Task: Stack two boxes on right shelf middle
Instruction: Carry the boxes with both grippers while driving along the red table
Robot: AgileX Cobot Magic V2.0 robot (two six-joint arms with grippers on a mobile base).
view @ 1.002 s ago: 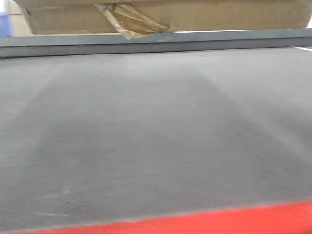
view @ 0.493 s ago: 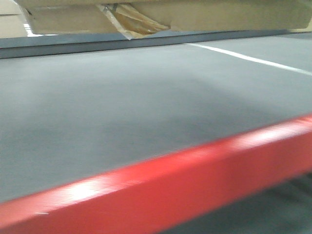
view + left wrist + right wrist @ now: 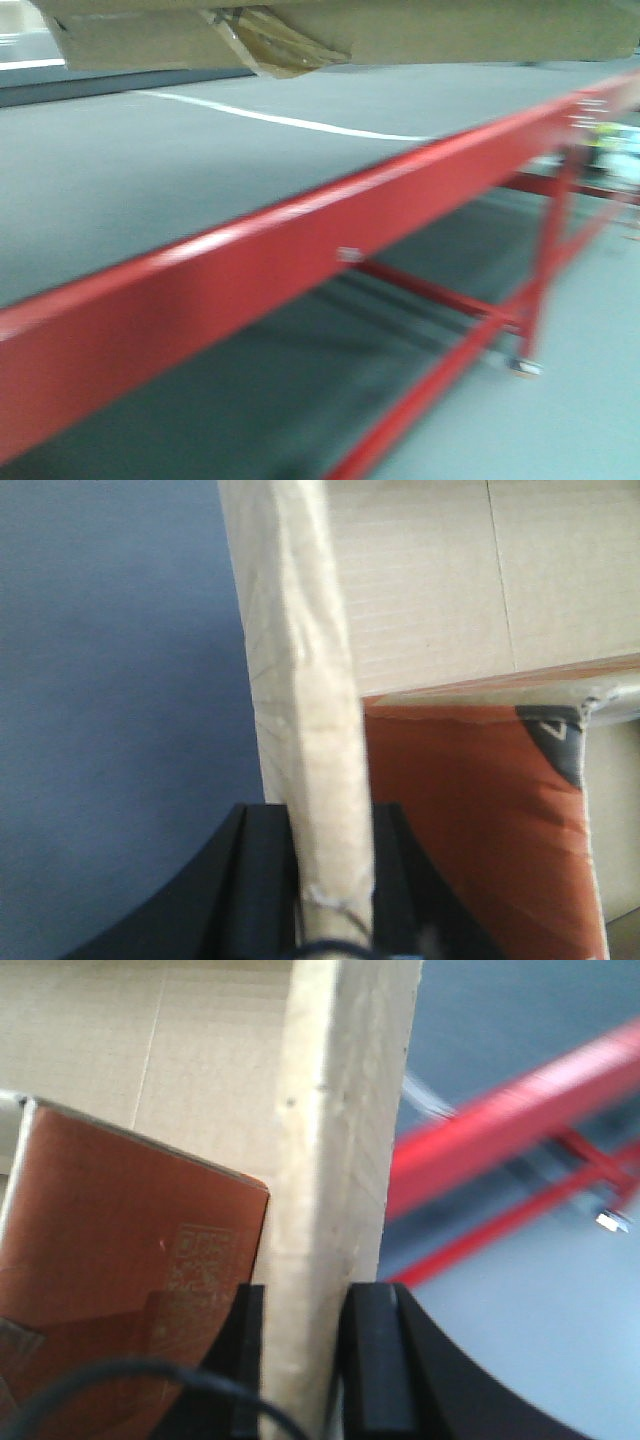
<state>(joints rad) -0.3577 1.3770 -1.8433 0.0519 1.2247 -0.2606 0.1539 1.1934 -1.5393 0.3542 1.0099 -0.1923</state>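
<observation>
The cardboard box (image 3: 450, 30), torn yellowish tape (image 3: 270, 45) hanging from its underside, is held clear of the table (image 3: 250, 290), up along the top of the front view. The left claw (image 3: 325, 825) is closed tight on the box's left wall, one black finger on each face; the right claw (image 3: 305, 1305) pinches the right wall likewise. A reddish-brown printed box (image 3: 130, 1280) lies inside. The table's red rail runs off to the far right, and a white line (image 3: 280, 120) crosses the grey surface beyond.
</observation>
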